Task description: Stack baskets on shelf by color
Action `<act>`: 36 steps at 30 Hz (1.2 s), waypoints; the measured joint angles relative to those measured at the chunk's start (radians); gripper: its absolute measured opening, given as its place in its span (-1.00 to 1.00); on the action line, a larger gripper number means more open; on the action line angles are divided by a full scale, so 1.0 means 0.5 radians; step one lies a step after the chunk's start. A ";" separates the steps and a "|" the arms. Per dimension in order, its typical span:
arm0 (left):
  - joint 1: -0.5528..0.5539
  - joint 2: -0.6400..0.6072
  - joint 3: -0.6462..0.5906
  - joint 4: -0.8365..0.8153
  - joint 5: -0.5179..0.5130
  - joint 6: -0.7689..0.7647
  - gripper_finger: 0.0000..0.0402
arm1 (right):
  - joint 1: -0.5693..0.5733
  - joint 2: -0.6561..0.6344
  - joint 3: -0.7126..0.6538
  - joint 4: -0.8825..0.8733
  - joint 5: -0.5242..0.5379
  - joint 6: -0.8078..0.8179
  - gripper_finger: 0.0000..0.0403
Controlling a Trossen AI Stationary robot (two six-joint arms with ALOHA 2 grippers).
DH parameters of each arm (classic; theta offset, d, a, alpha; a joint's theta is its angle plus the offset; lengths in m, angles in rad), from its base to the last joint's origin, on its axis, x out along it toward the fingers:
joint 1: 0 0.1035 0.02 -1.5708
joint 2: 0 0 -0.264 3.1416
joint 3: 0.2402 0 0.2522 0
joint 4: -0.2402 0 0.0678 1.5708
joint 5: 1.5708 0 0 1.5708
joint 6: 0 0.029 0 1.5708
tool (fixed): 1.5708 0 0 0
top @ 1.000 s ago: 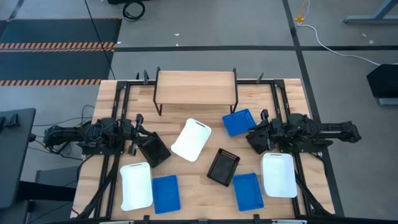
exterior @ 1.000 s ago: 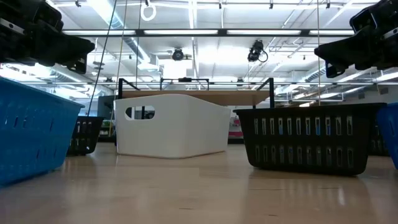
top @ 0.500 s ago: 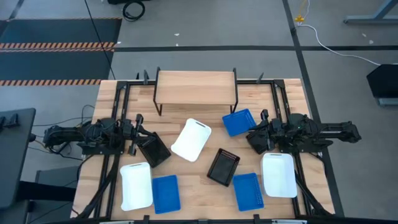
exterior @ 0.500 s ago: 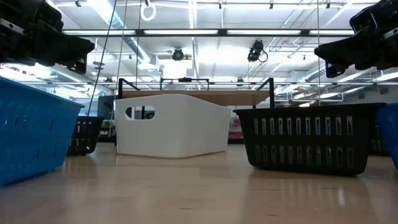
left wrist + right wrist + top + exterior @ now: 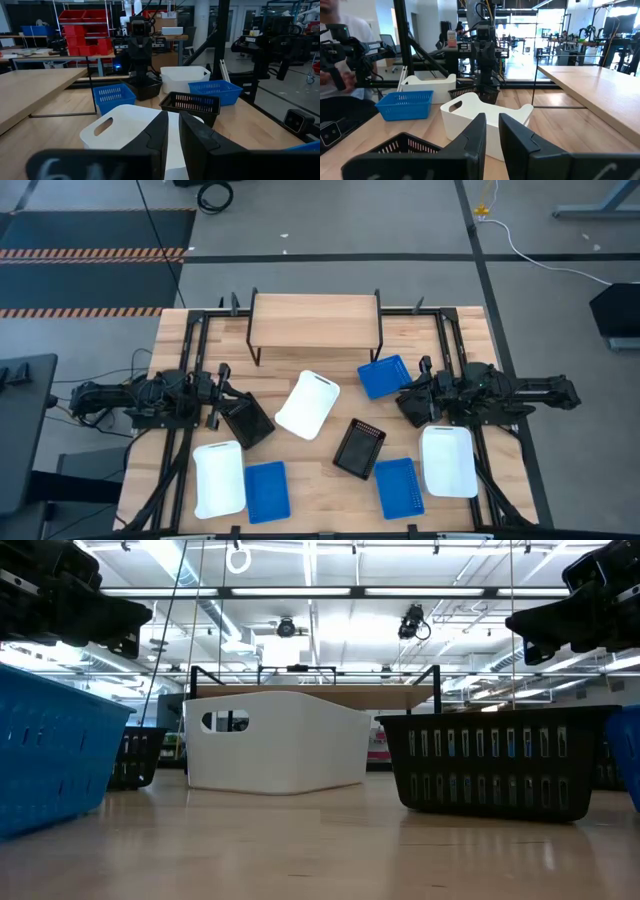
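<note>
Nothing has yet been placed on the shelf (image 5: 315,318), which stands bare at the far edge of the counter (image 5: 330,480), well beyond both arms. The left claw (image 5: 222,377) is held above the counter's left side with its fingers drawn close together, a narrow slit between them, and nothing is gripped; the right claw (image 5: 424,370) is held the same way on the right side, nearly closed and empty. Directly below and just inward of the left claw lies a black basket (image 5: 246,421), its long axis set obliquely to the claw's reach, pointing toward the counter's middle. Farther inward from it, between the two claws, a white basket (image 5: 308,404) lies tilted, its long axis running diagonally toward the shelf. Just beside the right claw, on the shelf side, a blue basket (image 5: 384,376) is found; a second black basket (image 5: 359,448) lies inward of and nearer than that claw. Along the near edge, behind both claws, the remaining white and blue baskets are lined up. The coming move is judged to turn on the left claw and the black basket under it: that arm is the nearer, but the fingers would first need opening and turning across the basket's slanted rim.
</note>
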 joint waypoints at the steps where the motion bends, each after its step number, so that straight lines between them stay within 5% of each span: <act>1: 0.000 0.000 0.001 0.000 0.000 0.000 -0.73 | 0.000 0.000 0.000 0.000 -0.001 -0.001 -0.70; 7: 0.000 -0.001 0.000 0.002 -0.001 0.010 -0.71 | -0.001 0.000 0.000 0.000 0.000 0.000 -0.70; 13: 0.002 -0.001 0.001 0.295 -0.007 0.655 -0.73 | 0.000 0.000 0.000 0.000 0.000 0.000 -0.70; 17: 0.002 -0.001 0.001 0.433 -0.008 0.784 -0.73 | 0.000 0.000 0.000 0.000 0.000 0.000 -0.70; 27: 0.002 0.000 0.001 0.536 -0.009 0.300 -0.73 | 0.000 0.000 0.000 0.000 -0.001 0.000 -0.70; 36: 0.002 0.000 0.000 1.165 -0.039 0.121 -0.74 | 0.000 0.001 0.000 0.114 0.000 -0.001 -0.70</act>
